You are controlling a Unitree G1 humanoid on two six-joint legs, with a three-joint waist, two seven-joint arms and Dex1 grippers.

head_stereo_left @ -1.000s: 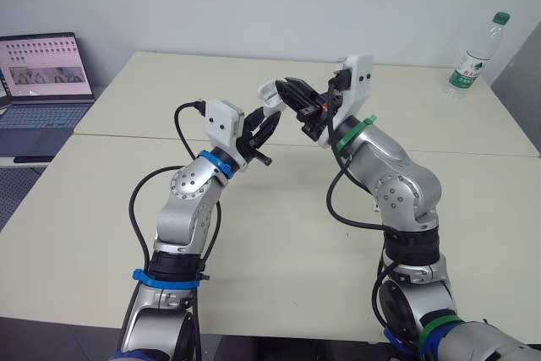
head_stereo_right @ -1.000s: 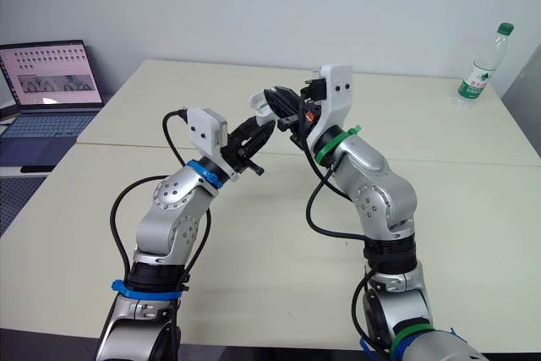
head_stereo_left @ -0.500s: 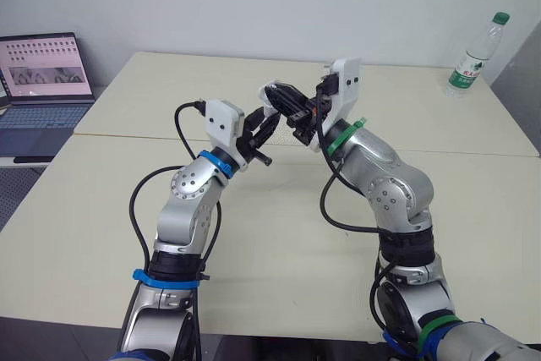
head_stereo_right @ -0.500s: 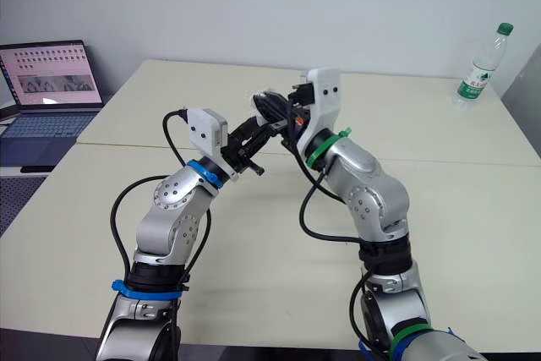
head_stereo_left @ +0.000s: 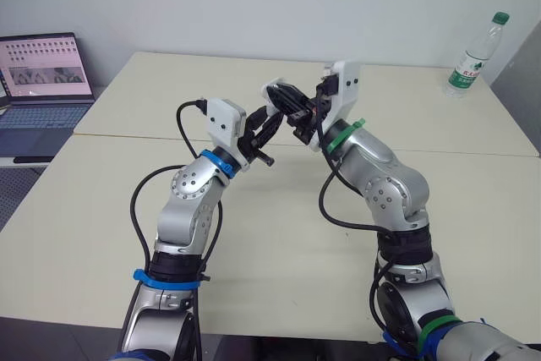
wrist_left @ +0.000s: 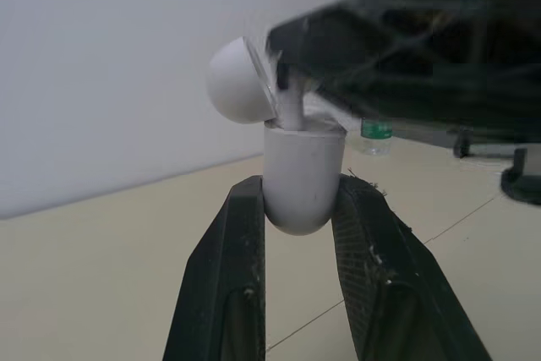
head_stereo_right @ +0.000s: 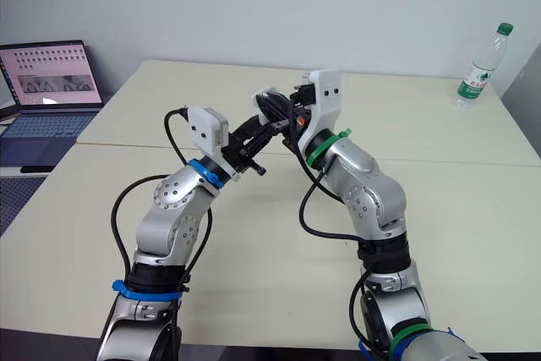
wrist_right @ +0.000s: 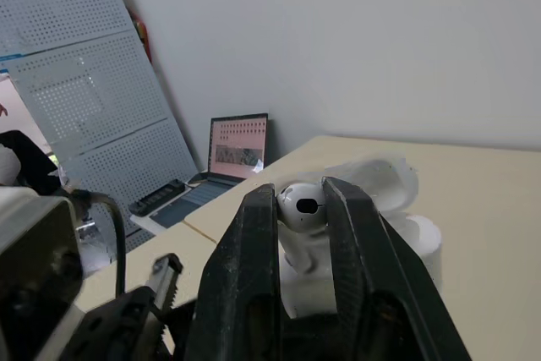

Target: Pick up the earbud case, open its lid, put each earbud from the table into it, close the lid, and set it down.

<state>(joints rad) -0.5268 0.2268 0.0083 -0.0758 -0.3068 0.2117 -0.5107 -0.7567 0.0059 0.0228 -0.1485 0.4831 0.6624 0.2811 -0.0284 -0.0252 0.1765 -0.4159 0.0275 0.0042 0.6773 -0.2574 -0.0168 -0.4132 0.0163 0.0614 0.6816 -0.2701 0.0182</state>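
Left wrist view: left gripper (wrist_left: 302, 194) clamps the open-lidded earbud case (wrist_left: 303, 177); right gripper (wrist_right: 300, 194) pinches an earbud (wrist_right: 301, 206), stem at the case's mouth. Laptop (head_stereo_left: 42, 82), bottle (head_stereo_left: 473, 57) well apart.

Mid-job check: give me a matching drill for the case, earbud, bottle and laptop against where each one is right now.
Things:
1 case
2 earbud
3 bottle
4 laptop

Places:
A standing at the far right corner of the table
B held by the right gripper
C past the table's left edge, screen lit
D held by the left gripper, lid open

Pairs: 1-D, 2-B, 3-A, 4-C
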